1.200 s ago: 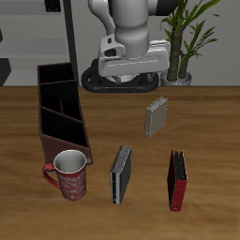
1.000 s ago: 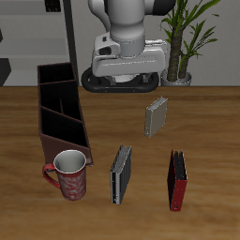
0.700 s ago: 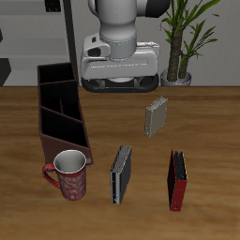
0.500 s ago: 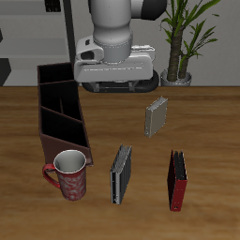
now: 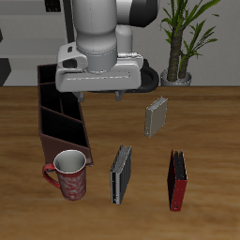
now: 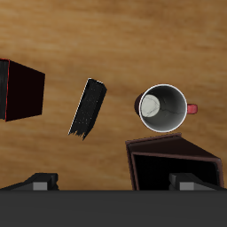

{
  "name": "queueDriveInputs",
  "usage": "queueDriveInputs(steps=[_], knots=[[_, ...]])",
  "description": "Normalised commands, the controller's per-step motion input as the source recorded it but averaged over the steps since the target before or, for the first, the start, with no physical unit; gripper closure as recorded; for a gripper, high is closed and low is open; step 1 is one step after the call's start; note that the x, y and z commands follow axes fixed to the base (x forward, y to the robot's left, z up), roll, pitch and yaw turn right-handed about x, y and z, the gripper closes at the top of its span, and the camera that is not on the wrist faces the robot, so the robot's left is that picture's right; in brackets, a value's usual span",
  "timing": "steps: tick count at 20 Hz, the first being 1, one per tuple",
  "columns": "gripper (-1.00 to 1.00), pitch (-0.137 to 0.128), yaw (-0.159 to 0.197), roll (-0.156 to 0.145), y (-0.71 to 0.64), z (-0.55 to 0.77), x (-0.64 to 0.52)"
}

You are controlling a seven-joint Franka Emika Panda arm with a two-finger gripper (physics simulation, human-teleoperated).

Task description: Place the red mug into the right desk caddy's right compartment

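Standing upright on brown wooden table (image 5: pixel 206 122), red mug (image 5: pixel 71 174) beside right desk caddy (image 5: pixel 58 108).

worktop (image 5: pixel 206 122): matt wood grain. red mug (image 5: pixel 71 176): speckled glaze, grey metallic-looking inside. right desk caddy (image 5: pixel 58 114): smooth matt maroon. claw housing: smooth grey-white plastic look.

The arm is pale grey-white with smooth, rounded, glossy segments and a darker grey joint band near its upper end. Its hand (image 5: pixel 98 94) is a wide, boxy light-grey block with a black underside; two small dark fingers (image 6: pixel 42 180) project from its lower edge.
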Motion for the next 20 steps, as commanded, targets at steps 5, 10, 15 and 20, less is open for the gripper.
queueDriveInputs(steps=[5,10,15,20], knots=[[-1.0,-0.035,0.024,-0.02,-0.13,-0.04,0.2],[-1.0,-0.023,0.02,0.064,-0.05,-0.12,0.15],[-1.0,-0.015,0.025,0.039,-0.07,-0.17,0.13],[-1.0,-0.01,0.027,-0.001,-0.11,-0.21,0.08]])
